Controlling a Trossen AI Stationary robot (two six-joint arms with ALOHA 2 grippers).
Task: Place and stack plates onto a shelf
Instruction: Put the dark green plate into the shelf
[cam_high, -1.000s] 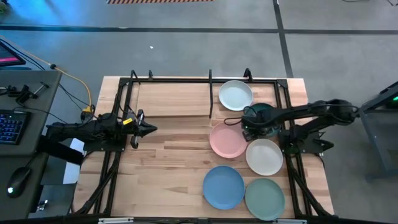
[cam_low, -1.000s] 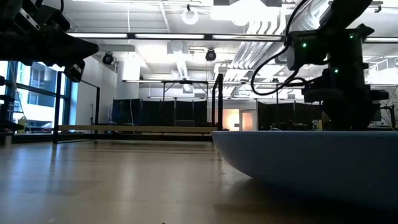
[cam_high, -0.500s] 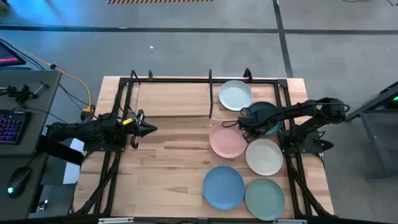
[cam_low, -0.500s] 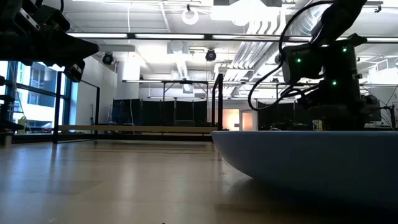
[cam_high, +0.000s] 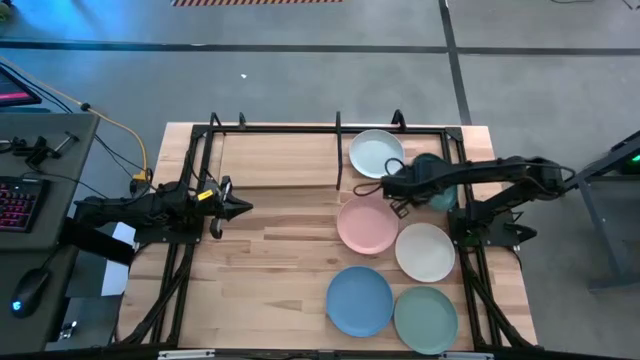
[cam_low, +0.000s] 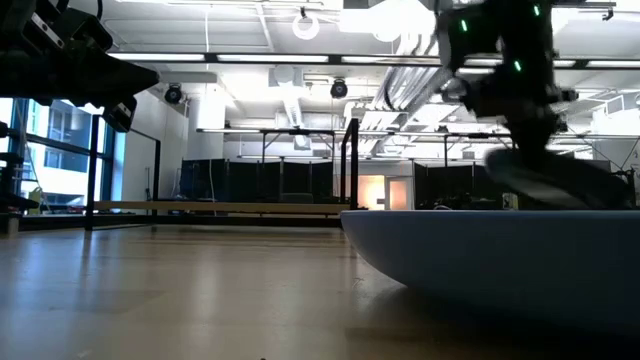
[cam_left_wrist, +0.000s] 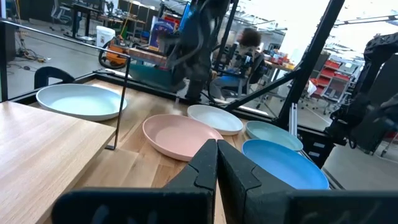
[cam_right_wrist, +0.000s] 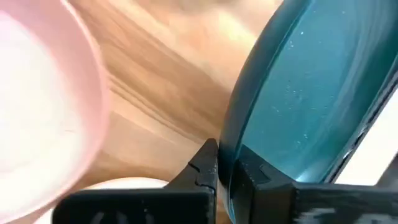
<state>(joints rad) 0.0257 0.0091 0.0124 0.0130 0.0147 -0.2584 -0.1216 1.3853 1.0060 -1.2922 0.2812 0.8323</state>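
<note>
My right gripper (cam_high: 400, 189) is shut on the dark green plate (cam_high: 438, 181), which hangs above the table's right half beside the shelf (cam_high: 280, 160). A pale mint plate (cam_high: 376, 153) rests on the table to the right of the shelf. Flat on the table lie the pink plate (cam_high: 366, 226), the white plate (cam_high: 424, 251), the blue plate (cam_high: 360, 300) and the sage green plate (cam_high: 426, 318). My left gripper (cam_high: 236, 207) stays shut and holds nothing at the table's left, near the shelf's front rod. My right gripper pinches the dark green plate's rim (cam_right_wrist: 229, 144) on the side toward the pink plate. One finger (cam_right_wrist: 250, 178) is on the inner face, the other (cam_right_wrist: 204, 165) on the outer. The fingers come from above, slanting down. The plate (cam_low: 560, 180) hangs tilted, clear of the table.
The shelf's black rods and short posts (cam_high: 339, 150) stand along the far half of the table, and more black frame rods (cam_high: 470, 250) run down its right side. Bare wood (cam_high: 270, 260) lies between my left gripper and the plates.
My right gripper has shut on the dark green plate's rim and risen. The plate has come off the table and now hangs tilted from the fingers.
</note>
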